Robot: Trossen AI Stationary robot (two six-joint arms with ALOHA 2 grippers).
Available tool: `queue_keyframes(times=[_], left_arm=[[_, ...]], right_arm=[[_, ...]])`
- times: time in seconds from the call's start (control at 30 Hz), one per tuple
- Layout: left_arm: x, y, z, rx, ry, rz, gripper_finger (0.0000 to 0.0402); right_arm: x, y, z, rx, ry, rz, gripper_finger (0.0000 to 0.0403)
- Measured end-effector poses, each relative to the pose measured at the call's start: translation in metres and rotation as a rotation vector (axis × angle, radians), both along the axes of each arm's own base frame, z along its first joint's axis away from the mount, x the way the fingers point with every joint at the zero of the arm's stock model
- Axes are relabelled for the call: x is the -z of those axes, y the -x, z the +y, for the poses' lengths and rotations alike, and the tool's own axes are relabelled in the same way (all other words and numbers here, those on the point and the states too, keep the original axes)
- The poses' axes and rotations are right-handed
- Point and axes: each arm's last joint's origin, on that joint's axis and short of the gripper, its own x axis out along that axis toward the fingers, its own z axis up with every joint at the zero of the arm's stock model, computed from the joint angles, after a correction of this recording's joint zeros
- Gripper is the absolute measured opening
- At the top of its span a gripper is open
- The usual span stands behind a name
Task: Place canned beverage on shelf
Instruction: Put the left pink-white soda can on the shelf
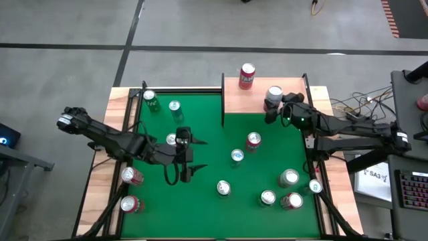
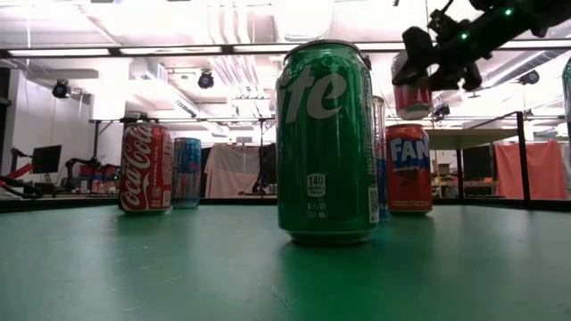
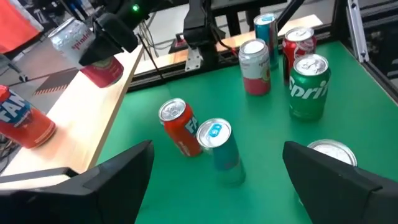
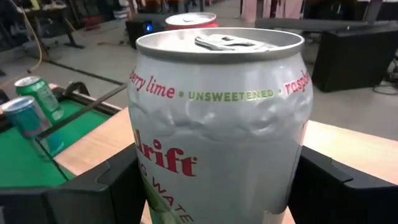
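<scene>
The shelf is a light-wood board at the table's far right. A red-orange Fanta can stands on its far part. My right gripper is over the shelf, shut on a silver Spindrift can with a red base. In the low view this silver can shows above the board. My left gripper hovers open over the green felt left of centre, nothing between its fingers. A silver-topped can stands just beside it. My right gripper pinches the silver can's side wall, in its lower half, between the two fingers, one on each side. The fingers reach in about level from the table's right side. The can stays upright, top up, and is well clear of the shelf board.
Several cans stand on the felt: two green ones at the far left, an orange one and a teal one at centre, a group near right, two by the left rail. Black posts edge the shelf.
</scene>
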Motion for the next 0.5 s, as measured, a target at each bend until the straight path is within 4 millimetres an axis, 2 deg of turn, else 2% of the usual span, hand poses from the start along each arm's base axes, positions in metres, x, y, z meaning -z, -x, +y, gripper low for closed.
queue_keyframes(times=[0.13,0.5], left_arm=[[0.007,0.000,0.000,-0.007,0.014,-0.012,0.0341],[0.014,-0.004,0.002,-0.160,-0.009,-0.021,0.0341]], right_arm=[[0.004,0.002,-0.001,0.058,0.017,0.019,0.0277],[0.012,-0.001,-0.004,0.174,0.029,0.035,0.0277]])
